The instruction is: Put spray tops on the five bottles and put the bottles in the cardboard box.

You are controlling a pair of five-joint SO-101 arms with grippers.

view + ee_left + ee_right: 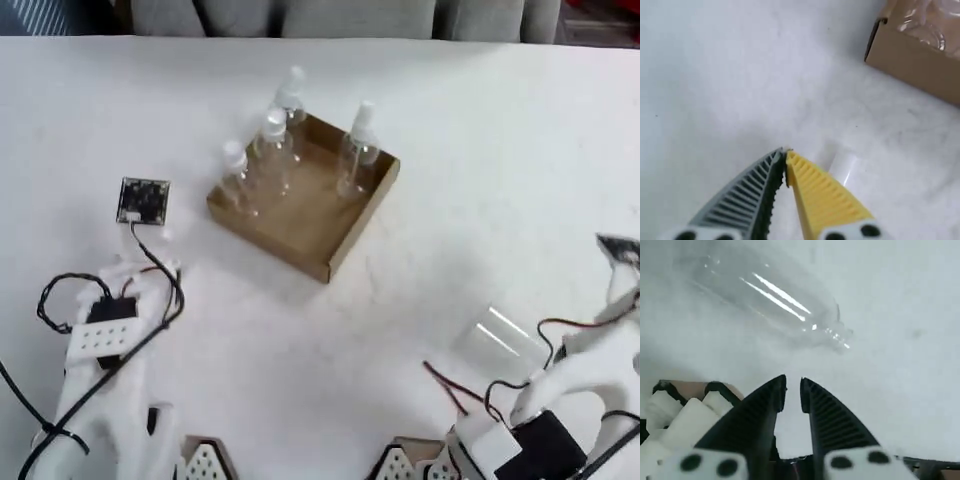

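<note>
Near the middle of the worktop (480, 130), the cardboard box (300, 220), open at the top. Inside it, four bottles (272, 158) upright, each with a white spray top, three close together along one side and one apart at the other side. Well apart from the box, on the bare worktop just beside the right arm (580, 390), a fifth bottle (497, 340), clear, lying on its side, with the neck bare. In the right wrist view, this fifth bottle (772, 297) ahead of the right gripper (792, 390), beyond the tips, not between them and not touching them, with its length across the line of the fingers. Right fingers (765, 415) black, almost closed, with only a narrow slit between them, gripping nothing. Left gripper (786, 154) low over bare worktop, near one corner of the cardboard box (910, 65). Left fingers closed, the grey one and the yellow one (825, 195) tip against tip, with nothing held. Behind that box wall, some clear bottle plastic, too blurred to tell more.
</note>
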